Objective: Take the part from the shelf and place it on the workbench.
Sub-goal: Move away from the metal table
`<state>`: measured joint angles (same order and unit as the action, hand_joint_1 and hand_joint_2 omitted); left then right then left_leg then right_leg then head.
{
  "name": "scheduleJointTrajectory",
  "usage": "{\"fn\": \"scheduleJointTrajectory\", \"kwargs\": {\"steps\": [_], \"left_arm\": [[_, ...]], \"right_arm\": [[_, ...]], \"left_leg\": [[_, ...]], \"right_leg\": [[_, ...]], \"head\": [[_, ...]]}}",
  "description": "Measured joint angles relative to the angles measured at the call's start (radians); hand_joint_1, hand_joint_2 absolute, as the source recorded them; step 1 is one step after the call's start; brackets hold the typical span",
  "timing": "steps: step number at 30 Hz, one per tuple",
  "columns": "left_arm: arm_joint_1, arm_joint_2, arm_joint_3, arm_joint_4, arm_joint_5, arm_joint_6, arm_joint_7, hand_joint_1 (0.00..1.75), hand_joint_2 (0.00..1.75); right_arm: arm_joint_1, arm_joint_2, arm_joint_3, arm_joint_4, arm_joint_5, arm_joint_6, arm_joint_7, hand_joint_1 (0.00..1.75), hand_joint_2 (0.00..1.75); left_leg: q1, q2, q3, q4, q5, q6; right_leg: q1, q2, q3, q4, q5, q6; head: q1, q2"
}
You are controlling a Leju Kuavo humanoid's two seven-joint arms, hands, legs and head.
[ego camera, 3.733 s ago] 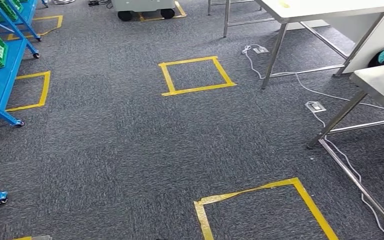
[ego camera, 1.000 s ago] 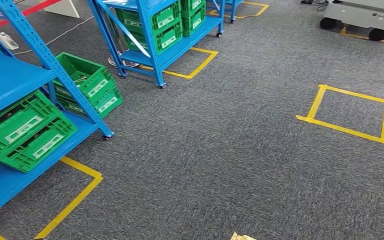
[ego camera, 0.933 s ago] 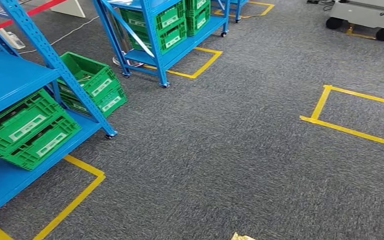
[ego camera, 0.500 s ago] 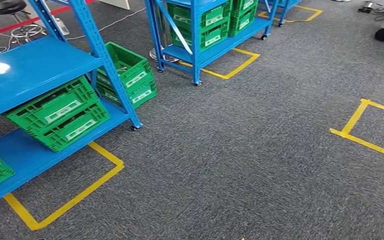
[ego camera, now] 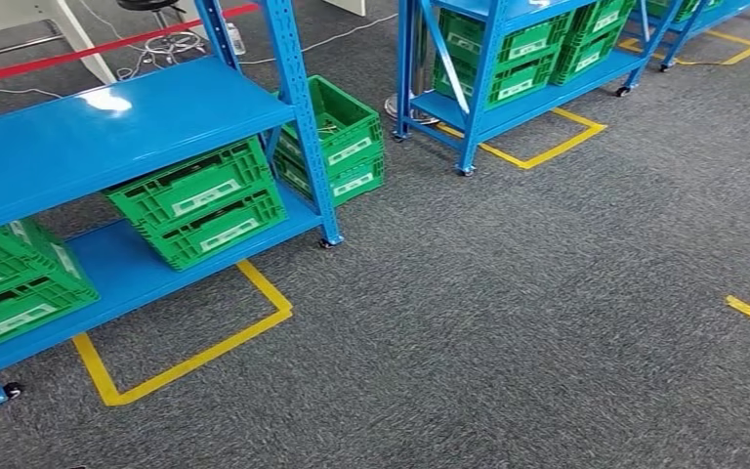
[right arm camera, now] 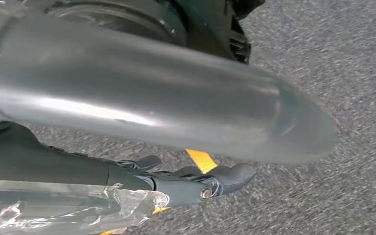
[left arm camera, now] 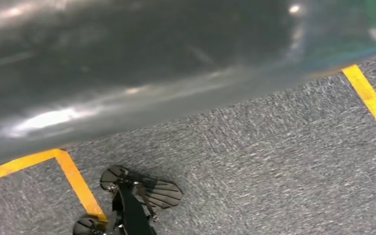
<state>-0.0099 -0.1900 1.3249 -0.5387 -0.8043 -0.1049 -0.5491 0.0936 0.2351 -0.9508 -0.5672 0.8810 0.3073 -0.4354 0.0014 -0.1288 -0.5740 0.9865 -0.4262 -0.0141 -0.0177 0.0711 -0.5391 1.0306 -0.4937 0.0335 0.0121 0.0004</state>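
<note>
Grey carpet floor [ego camera: 508,322] with yellow tape squares [ego camera: 190,352], blue shelves [ego camera: 107,137] holding green crates [ego camera: 200,200]; right robot hand [right arm camera: 196,183] empty.

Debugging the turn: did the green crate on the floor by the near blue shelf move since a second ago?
No. The green crate keeps its place against the shelf post. Both slid rightward in the head view together, so the camera turned, not the crate.

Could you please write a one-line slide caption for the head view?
Blue shelves holding green crates on grey carpet marked with yellow tape.
</note>
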Motion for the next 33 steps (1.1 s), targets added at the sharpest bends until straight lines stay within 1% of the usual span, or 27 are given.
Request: {"fn": "scheduleJointTrajectory", "kwargs": {"steps": [1,2,3,5,6,7,8,9,10,11,13,14,16,17,18,20,21,22,23,24,25,27,28,29,31,32,33], "left_arm": [[0.002,0.0,0.003,0.0,-0.001,0.0,-0.001,0.0,0.0],[0.003,-0.001,0.006,0.0,-0.003,0.0,-0.002,0.0,0.0],[0.002,-0.002,0.009,-0.001,-0.004,0.0,-0.003,0.0,0.0],[-0.003,-0.003,0.012,-0.001,-0.005,0.0,-0.004,0.0,0.0],[-0.005,-0.004,0.013,-0.001,-0.006,0.0,-0.004,0.0,0.0],[-0.006,-0.004,0.013,-0.001,-0.006,0.0,-0.004,0.0,0.0],[-0.005,-0.004,0.013,-0.001,-0.007,0.0,-0.004,0.0,0.0],[-0.003,-0.004,0.014,-0.001,-0.008,0.0,-0.004,0.0,0.0],[-0.002,-0.004,0.015,-0.001,-0.009,0.0,-0.004,0.0,0.0],[-0.002,-0.004,0.015,-0.001,-0.01,-0.001,-0.005,0.0,0.0],[-0.007,-0.004,0.015,-0.001,-0.012,-0.001,-0.005,0.0,0.0],[-0.008,-0.004,0.016,-0.001,-0.012,-0.002,-0.005,0.0,0.0],[-0.005,-0.004,0.018,-0.001,-0.012,-0.003,-0.005,0.0,0.0],[-0.003,-0.005,0.019,-0.001,-0.012,-0.003,-0.005,0.0,0.0],[-0.002,-0.005,0.02,-0.001,-0.012,-0.003,-0.005,0.0,0.0],[-0.005,-0.006,0.021,-0.002,-0.012,-0.003,-0.005,0.0,0.0],[-0.006,-0.006,0.021,-0.002,-0.013,-0.003,-0.005,0.0,0.0],[-0.007,-0.007,0.021,-0.002,-0.013,-0.003,-0.005,0.0,0.0],[-0.007,-0.007,0.021,-0.002,-0.014,-0.003,-0.005,0.0,0.0],[-0.006,-0.008,0.021,-0.002,-0.014,-0.003,-0.005,0.0,0.0],[-0.006,-0.009,0.022,-0.002,-0.015,-0.004,-0.005,0.0,0.0],[-0.007,-0.008,0.022,-0.002,-0.017,-0.005,-0.005,0.0,0.0],[-0.008,-0.008,0.022,-0.002,-0.018,-0.005,-0.005,0.0,0.0],[-0.007,-0.007,0.022,-0.002,-0.02,-0.006,-0.006,0.0,0.0],[-0.004,-0.007,0.025,-0.003,-0.022,-0.006,-0.006,0.0,0.0],[-0.002,-0.007,0.027,-0.003,-0.023,-0.007,-0.006,0.0,0.0],[-0.002,-0.007,0.029,-0.003,-0.023,-0.007,-0.006,0.0,0.0]], "right_arm": [[-0.001,0.0,-0.001,0.0,0.001,0.0,0.0,0.0,0.0],[-0.002,0.001,-0.003,-0.001,0.003,0.0,-0.001,0.0,0.0],[-0.003,0.001,-0.004,-0.001,0.004,0.001,-0.002,0.0,0.0],[0.0,0.002,-0.008,-0.002,0.005,0.002,-0.003,0.0,0.0],[0.001,0.002,-0.009,-0.002,0.006,0.003,-0.003,0.0,0.0],[0.002,0.002,-0.01,-0.002,0.007,0.003,-0.003,0.0,0.0],[0.001,0.002,-0.011,-0.002,0.008,0.003,-0.003,0.0,0.0],[-0.001,0.002,-0.011,-0.002,0.009,0.003,-0.004,0.0,0.0],[-0.002,0.002,-0.011,-0.002,0.01,0.004,-0.004,0.0,0.0],[-0.003,0.002,-0.012,-0.002,0.011,0.004,-0.005,0.0,0.0],[-0.004,0.003,-0.014,-0.002,0.012,0.007,-0.007,0.0,0.0],[-0.005,0.003,-0.015,-0.002,0.013,0.008,-0.008,0.0,0.0],[-0.008,0.003,-0.017,-0.003,0.015,0.009,-0.008,0.0,0.0],[-0.01,0.003,-0.017,-0.004,0.016,0.01,-0.009,0.0,0.0],[-0.01,0.003,-0.017,-0.005,0.017,0.01,-0.009,0.0,0.0],[-0.006,0.003,-0.02,-0.005,0.018,0.01,-0.009,0.0,0.0],[-0.004,0.003,-0.023,-0.005,0.019,0.01,-0.009,0.0,0.0],[-0.002,0.003,-0.025,-0.005,0.02,0.011,-0.009,0.0,0.0],[-0.001,0.003,-0.026,-0.005,0.021,0.011,-0.009,0.0,0.0],[-0.001,0.003,-0.028,-0.005,0.022,0.011,-0.009,0.0,0.0],[-0.002,0.003,-0.029,-0.005,0.023,0.011,-0.009,0.0,0.0],[-0.003,0.003,-0.032,-0.005,0.026,0.011,-0.01,0.0,0.0],[-0.004,0.004,-0.033,-0.005,0.028,0.011,-0.01,0.0,0.0],[-0.004,0.004,-0.034,-0.005,0.029,0.011,-0.01,0.0,0.0],[-0.006,0.005,-0.034,-0.005,0.031,0.011,-0.011,0.0,0.0],[-0.006,0.005,-0.035,-0.006,0.031,0.011,-0.012,0.0,0.0],[-0.007,0.005,-0.036,-0.006,0.031,0.011,-0.012,0.0,0.0]], "left_leg": [[0.001,0.001,-0.003,0.0,0.001,-0.005],[0.001,0.018,-0.01,0.011,-0.008,-0.01],[-0.001,0.044,-0.024,0.041,-0.028,-0.015],[-0.002,0.1,-0.08,0.158,-0.093,-0.022],[-0.001,0.11,-0.112,0.225,-0.12,-0.025],[-0.001,0.115,-0.133,0.27,-0.133,-0.026],[-0.001,0.117,-0.136,0.28,-0.126,-0.026],[-0.001,0.121,-0.119,0.25,-0.102,-0.025],[-0.001,0.131,-0.085,0.189,-0.068,-0.023],[-0.004,0.154,-0.046,0.117,-0.039,-0.02],[-0.009,0.187,0.004,0.02,-0.014,-0.01],[-0.012,0.192,0.01,0.003,-0.016,-0.005],[-0.012,0.171,0.011,-0.003,-0.015,0.007],[-0.009,0.161,0.012,-0.005,-0.013,0.013],[-0.006,0.152,0.014,-0.008,-0.01,0.019],[-0.002,0.13,0.015,-0.009,-0.008,0.027],[-0.002,0.117,0.015,-0.009,-0.008,0.029],[-0.002,0.103,0.015,-0.009,-0.008,0.029],[-0.002,0.09,0.016,-0.008,-0.008,0.03],[-0.002,0.076,0.017,-0.008,-0.008,0.029],[-0.001,0.061,0.019,-0.007,-0.009,0.027],[0.001,0.034,0.019,-0.003,-0.011,0.019],[0.001,0.023,0.016,-0.001,-0.011,0.012],[0.002,0.013,0.013,0.0,-0.01,0.005],[0.005,-0.005,0.006,-0.004,-0.004,-0.007],[0.006,0.004,0.003,0.0,-0.007,-0.013],[0.005,0.025,-0.007,0.019,-0.02,-0.018]], "right_leg": [[0.0,-0.011,0.002,-0.001,0.003,-0.007],[0.0,-0.022,0.002,-0.003,0.006,-0.015],[0.0,-0.035,0.002,-0.005,0.008,-0.021],[0.004,-0.065,0.002,-0.007,0.008,-0.029],[0.005,-0.081,0.001,-0.007,0.007,-0.031],[0.007,-0.096,0.0,-0.007,0.006,-0.032],[0.007,-0.109,0.001,-0.007,0.005,-0.033],[0.007,-0.122,0.002,-0.007,0.004,-0.033],[0.007,-0.133,0.004,-0.007,0.003,-0.031],[0.009,-0.144,0.006,-0.007,0.001,-0.029],[0.014,-0.163,0.008,-0.006,-0.005,-0.02],[0.017,-0.172,0.009,-0.008,-0.008,-0.015],[0.017,-0.185,0.017,-0.012,-0.011,-0.004],[0.016,-0.174,0.017,-0.005,-0.018,0.002],[0.014,-0.152,0.01,0.018,-0.034,0.007],[0.012,-0.098,-0.041,0.13,-0.092,0.014],[0.012,-0.084,-0.075,0.2,-0.12,0.015],[0.011,-0.077,-0.105,0.253,-0.134,0.016],[0.011,-0.075,-0.119,0.271,-0.129,0.016],[0.01,-0.073,-0.115,0.248,-0.103,0.015],[0.009,-0.065,-0.093,0.19,-0.063,0.015],[0.001,-0.018,-0.036,0.057,-0.004,0.015],[-0.002,0.001,-0.017,0.017,0.007,0.013],[-0.002,0.014,-0.008,0.001,0.006,0.01],[0.0,-0.003,-0.003,-0.002,0.008,-0.003],[0.0,-0.014,-0.001,-0.004,0.011,-0.01],[0.0,-0.027,-0.001,-0.006,0.013,-0.017]], "head": [[0.0,0.0],[-0.003,0.0],[-0.007,0.0],[-0.016,0.0],[-0.016,0.0],[-0.016,0.0],[-0.016,0.0],[-0.016,0.0],[-0.016,0.0],[-0.017,0.0],[-0.017,0.0],[-0.016,0.0],[-0.015,0.0],[-0.013,0.0],[-0.011,0.0],[-0.004,0.0],[-0.002,0.0],[-0.001,0.0],[-0.001,0.0],[-0.001,0.0],[-0.001,0.0],[-0.001,0.0],[-0.001,0.0],[-0.002,0.0],[-0.002,0.0],[-0.003,0.0],[-0.007,0.0]]}}
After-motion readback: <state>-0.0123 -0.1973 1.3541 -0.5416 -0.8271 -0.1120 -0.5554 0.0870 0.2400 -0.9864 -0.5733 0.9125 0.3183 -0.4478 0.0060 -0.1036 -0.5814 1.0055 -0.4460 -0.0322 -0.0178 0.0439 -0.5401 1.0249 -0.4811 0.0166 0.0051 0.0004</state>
